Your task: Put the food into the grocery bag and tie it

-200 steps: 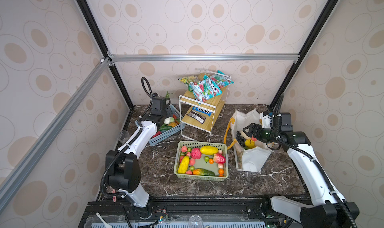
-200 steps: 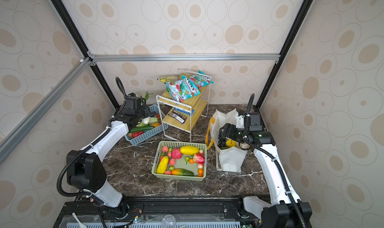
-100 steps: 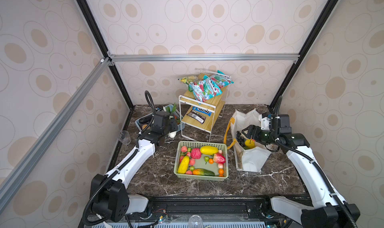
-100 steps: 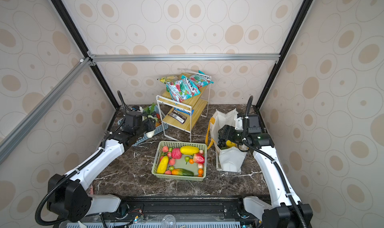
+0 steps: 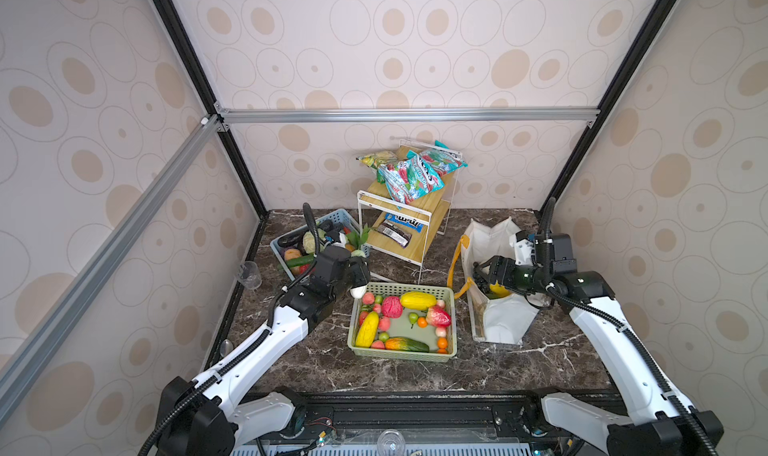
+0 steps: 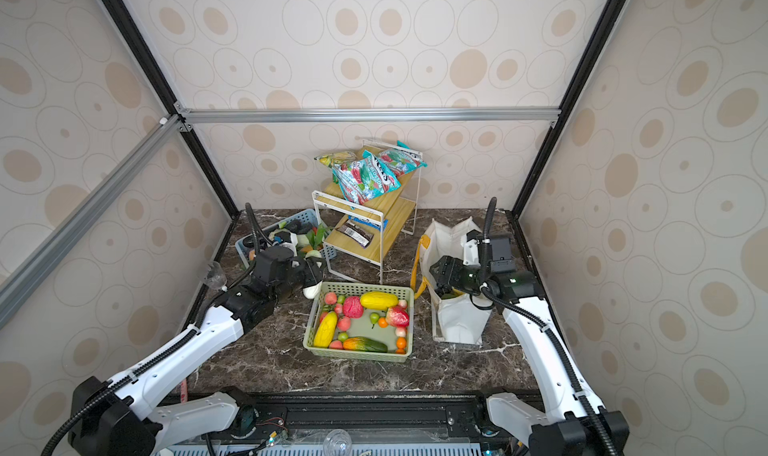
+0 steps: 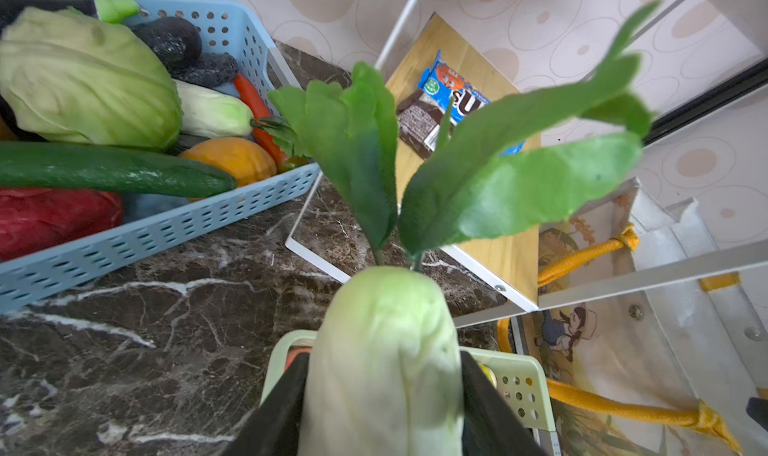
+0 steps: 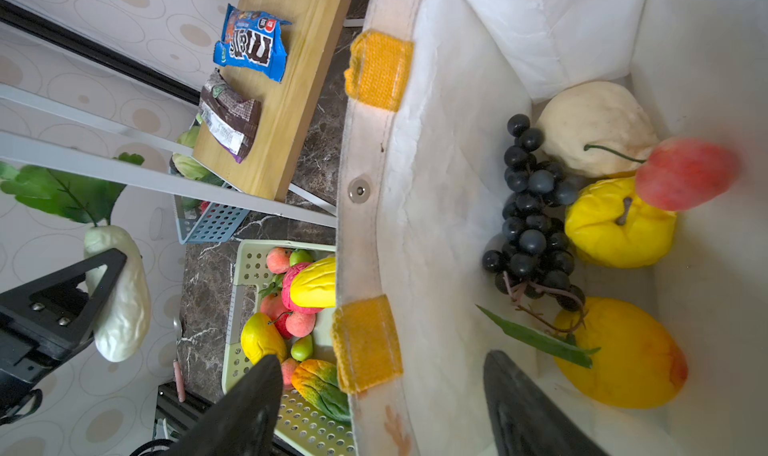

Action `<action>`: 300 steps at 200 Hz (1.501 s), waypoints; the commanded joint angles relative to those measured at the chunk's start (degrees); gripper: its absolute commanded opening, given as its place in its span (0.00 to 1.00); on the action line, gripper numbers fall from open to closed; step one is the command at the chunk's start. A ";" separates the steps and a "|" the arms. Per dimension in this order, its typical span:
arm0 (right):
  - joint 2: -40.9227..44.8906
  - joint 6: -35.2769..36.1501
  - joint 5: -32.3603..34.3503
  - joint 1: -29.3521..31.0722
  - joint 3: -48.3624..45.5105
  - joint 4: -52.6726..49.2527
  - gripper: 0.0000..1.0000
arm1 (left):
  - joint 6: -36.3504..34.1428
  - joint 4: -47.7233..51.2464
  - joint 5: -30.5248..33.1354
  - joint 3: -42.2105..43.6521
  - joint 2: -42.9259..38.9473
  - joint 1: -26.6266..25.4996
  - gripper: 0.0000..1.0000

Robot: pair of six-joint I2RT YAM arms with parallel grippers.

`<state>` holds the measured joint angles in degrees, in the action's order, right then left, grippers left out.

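As the black fingers (image 7: 282, 408) of the left gripper (image 7: 384, 391) clench the pale body of a white radish (image 7: 386, 341), its green leaves (image 7: 498, 183) fan out ahead of the wrist camera. In both top views the radish shows just outside the 10 o'clock corner of the green basket (image 5: 405, 286), which holds toy fruit (image 5: 417, 300) on the marble table (image 5: 415, 375). A blue basket (image 7: 166, 229) of vegetables, among them a cucumber (image 7: 116, 171) and a cabbage (image 7: 83, 79), sits at 10 o'clock from the green one. A wooden shelf rack (image 5: 432, 198) with snack packets (image 5: 409, 177) stands at 12 o'clock.

Across the table, the fingers (image 8: 249, 408) of the right gripper (image 8: 382, 360) stand released and wide apart, one outside and one inside the rim of the grocery bag (image 8: 457, 142), with a yellow patch (image 8: 368, 333) between them. Whether either pad touches the cloth cannot be told. The bag stands open at 3 o'clock from the green basket, its mustard straps (image 5: 454, 262) drooping on the side facing it. Inside lie dark grapes (image 8: 532, 225), a pale bulb (image 8: 594, 125), a yellow citrus (image 8: 619, 233) and an orange-yellow fruit (image 8: 623, 358), while a blurred red fruit (image 8: 685, 175) shows over the citrus.
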<state>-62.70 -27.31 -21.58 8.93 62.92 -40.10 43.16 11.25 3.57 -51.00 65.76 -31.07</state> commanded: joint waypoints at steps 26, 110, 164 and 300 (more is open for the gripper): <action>1.96 -3.32 -1.93 4.40 -1.70 2.40 0.79 | 3.20 -1.93 -0.58 -0.43 -1.24 -4.74 0.52; 3.11 -9.57 -2.14 16.15 -5.89 9.62 0.79 | 6.32 -4.65 -1.54 -1.16 -0.54 -8.28 0.53; 0.33 -12.86 0.69 26.16 -7.65 17.74 0.79 | 7.92 -5.64 -2.07 -1.97 -0.11 -9.09 0.53; -9.61 -15.50 2.33 36.07 -7.63 32.90 0.79 | 10.45 -6.68 -1.55 -3.42 1.48 -10.81 0.54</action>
<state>-71.46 -41.52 -20.64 44.34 55.68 -10.59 52.16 5.80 0.93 -51.96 66.78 -41.06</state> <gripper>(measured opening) 0.791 0.546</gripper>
